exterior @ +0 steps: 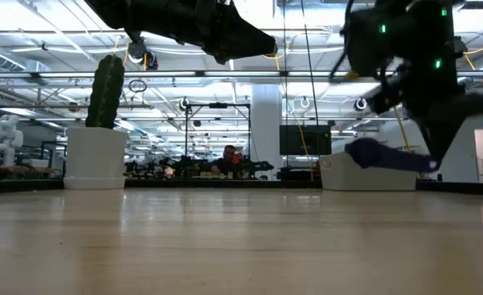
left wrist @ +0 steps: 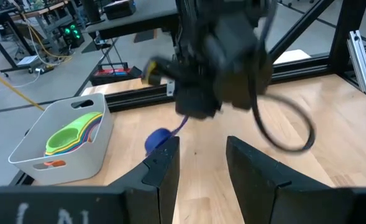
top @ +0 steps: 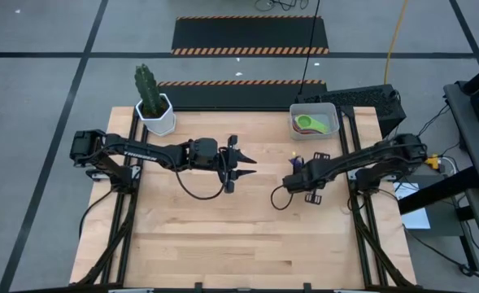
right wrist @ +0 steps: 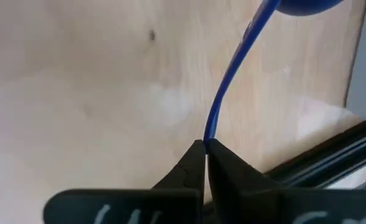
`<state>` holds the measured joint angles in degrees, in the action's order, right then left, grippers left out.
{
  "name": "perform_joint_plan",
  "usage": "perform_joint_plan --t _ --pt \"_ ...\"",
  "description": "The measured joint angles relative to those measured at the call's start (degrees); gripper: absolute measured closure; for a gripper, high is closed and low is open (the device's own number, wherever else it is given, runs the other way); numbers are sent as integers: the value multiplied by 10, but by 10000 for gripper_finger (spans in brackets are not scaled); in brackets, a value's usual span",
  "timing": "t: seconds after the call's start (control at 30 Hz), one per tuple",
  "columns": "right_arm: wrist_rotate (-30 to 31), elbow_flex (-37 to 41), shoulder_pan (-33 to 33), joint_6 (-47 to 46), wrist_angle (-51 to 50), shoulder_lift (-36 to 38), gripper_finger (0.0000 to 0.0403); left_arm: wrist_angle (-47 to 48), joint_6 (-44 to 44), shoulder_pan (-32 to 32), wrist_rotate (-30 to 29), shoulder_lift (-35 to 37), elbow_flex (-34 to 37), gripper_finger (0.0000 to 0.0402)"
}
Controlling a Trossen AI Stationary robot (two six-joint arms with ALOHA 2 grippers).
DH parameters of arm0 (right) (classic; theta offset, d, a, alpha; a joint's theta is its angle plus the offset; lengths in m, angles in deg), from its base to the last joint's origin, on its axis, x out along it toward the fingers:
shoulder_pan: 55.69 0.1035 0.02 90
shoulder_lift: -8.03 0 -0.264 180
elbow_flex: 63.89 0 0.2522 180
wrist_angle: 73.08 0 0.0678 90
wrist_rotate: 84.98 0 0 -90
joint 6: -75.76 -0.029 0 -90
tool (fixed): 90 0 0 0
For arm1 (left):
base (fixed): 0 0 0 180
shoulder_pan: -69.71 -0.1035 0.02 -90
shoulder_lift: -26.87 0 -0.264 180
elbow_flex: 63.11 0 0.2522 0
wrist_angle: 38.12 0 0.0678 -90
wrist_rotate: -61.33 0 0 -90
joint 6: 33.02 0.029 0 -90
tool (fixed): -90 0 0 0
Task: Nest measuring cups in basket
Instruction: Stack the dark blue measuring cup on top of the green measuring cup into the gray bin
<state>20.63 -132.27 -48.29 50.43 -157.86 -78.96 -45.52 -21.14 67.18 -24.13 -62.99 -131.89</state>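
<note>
The light grey basket [top: 330,110] stands at the table's far right with green, yellow and other measuring cups [left wrist: 71,135] nested inside it. My right gripper [top: 294,165] hovers in front of the basket, toward the table's middle, shut on a dark blue measuring cup [exterior: 380,155]. In the left wrist view the cup's bowl [left wrist: 158,139] shows beside the basket [left wrist: 86,162]. My left gripper [top: 251,165] hangs open over the table's middle, pointing at the right gripper, with nothing between its fingers. My right gripper pinches the dark blue cup's thin handle at its free end [right wrist: 210,135], between its two fingertips [right wrist: 223,163]. The fingers point steeply down from above. The handle runs on past the fingertips to the bowl [right wrist: 307,6], and the cup hangs clear of the table.
A white pot with a green cactus [top: 154,112] stands at the table's far left corner. Bare wood lies across the near half of the table [top: 239,236]. Black frame rails [top: 361,212] run along both sides.
</note>
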Motion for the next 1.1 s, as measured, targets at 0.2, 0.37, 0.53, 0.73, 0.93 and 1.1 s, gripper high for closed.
perform_joint_plan --t 0.2,0.37,0.53,0.73,0.93,1.1 --pt "-22 -69 -29 61 -89 51 403 1 0 0 0 0 0 266" --pt "-22 -115 -89 141 -145 85 403 1 3 0 0 0 0 266" --pt "-51 -132 -181 248 -172 108 403 5 11 -1 0 0 0 266" --pt "-70 -135 -312 389 -160 112 403 10 14 -2 0 0 0 266" --pt "-116 -135 -448 517 -115 100 403 8 11 -4 0 0 0 266" --pt "-180 -137 -532 588 -79 75 403 -2 2 -5 0 0 0 266"
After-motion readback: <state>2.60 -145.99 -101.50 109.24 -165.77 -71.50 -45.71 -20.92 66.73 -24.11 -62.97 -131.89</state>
